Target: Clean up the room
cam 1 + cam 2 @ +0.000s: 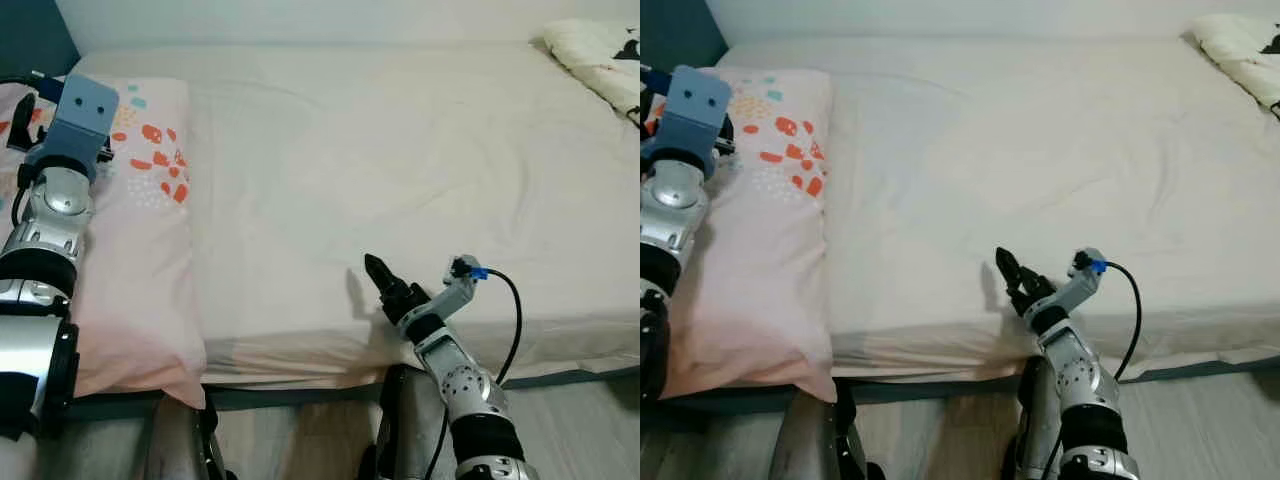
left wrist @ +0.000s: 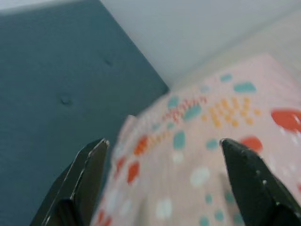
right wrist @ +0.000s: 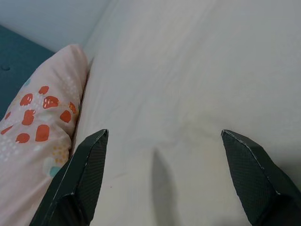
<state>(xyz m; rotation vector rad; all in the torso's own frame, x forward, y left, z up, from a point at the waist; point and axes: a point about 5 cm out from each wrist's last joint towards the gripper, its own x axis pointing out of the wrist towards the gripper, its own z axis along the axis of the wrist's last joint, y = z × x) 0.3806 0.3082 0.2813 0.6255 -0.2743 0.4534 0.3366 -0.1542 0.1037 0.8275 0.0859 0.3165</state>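
A pink pillow (image 1: 140, 220) with orange and teal spots lies at the left end of the bed, against the teal headboard (image 2: 56, 94). My left arm reaches over the pillow's far end. In the left wrist view my left gripper (image 2: 163, 143) is open above the pillow's corner near the headboard, with nothing between its fingers. My right gripper (image 1: 380, 272) hovers low over the cream sheet (image 1: 400, 150) near the bed's front edge. Its fingers stand wide apart in the right wrist view and it is open and holds nothing.
A crumpled white blanket (image 1: 600, 55) with dark marks lies at the bed's far right corner. The white wall runs behind the bed. The bed's front edge (image 1: 300, 375) is just before my legs, with wooden floor below.
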